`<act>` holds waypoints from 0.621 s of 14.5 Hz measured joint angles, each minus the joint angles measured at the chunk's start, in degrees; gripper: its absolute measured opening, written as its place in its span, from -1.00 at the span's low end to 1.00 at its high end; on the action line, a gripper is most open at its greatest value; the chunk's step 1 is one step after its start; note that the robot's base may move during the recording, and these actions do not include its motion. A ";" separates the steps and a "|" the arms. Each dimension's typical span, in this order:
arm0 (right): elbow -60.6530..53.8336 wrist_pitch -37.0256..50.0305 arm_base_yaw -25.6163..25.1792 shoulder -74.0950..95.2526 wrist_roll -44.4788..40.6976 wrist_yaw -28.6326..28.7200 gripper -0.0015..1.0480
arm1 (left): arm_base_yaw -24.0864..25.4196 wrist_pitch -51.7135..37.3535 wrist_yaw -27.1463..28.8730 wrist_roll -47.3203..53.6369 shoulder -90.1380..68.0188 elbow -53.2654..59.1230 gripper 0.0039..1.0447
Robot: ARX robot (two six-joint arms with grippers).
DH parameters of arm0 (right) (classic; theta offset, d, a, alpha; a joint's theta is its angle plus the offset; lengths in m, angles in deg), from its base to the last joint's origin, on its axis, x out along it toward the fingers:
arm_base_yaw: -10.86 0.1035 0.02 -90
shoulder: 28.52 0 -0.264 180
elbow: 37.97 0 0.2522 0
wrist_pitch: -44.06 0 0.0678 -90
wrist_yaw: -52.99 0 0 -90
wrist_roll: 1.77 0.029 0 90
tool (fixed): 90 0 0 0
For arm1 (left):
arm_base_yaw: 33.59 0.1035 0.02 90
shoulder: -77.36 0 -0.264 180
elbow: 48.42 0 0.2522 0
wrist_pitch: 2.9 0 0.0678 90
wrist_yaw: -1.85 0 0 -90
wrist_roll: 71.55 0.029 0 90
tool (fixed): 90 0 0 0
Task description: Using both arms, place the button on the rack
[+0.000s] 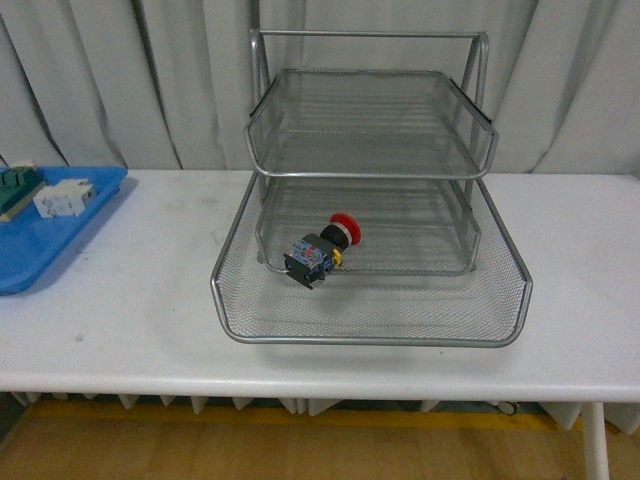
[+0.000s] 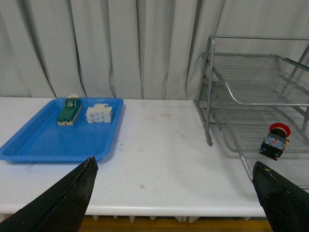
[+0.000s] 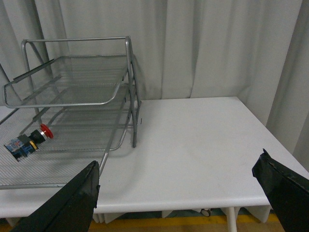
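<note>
The button (image 1: 321, 248) with its red cap, yellow ring and black-and-blue body lies on its side in the lowest tray of the silver wire-mesh rack (image 1: 372, 325). It also shows in the left wrist view as the button (image 2: 275, 140) and in the right wrist view as the button (image 3: 27, 143). Neither arm appears in the front view. My left gripper (image 2: 175, 186) is open, back from the table's front edge, with nothing between its fingers (image 2: 72, 193). My right gripper (image 3: 178, 188) is open too, clear of the rack (image 3: 72, 104), holding nothing.
A flat blue tray (image 1: 40, 245) at the table's left end holds a green block (image 2: 69, 110) and a white block (image 2: 99, 114). Grey curtains hang behind the white table (image 1: 120, 310). The table's right end (image 3: 203, 140) lies beside the rack.
</note>
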 joint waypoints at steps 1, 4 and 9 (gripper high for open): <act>0.94 -3.72 -1.01 0.85 -0.87 3.15 0.87 | 0.00 0.02 0.02 -0.02 0.00 0.00 0.88; 6.45 -5.53 -1.46 18.32 -3.26 16.46 0.87 | 0.00 0.02 -0.07 0.00 0.00 0.00 0.88; 16.48 2.43 4.90 48.92 2.78 12.74 0.87 | 0.00 0.00 -0.02 0.00 0.00 0.00 0.88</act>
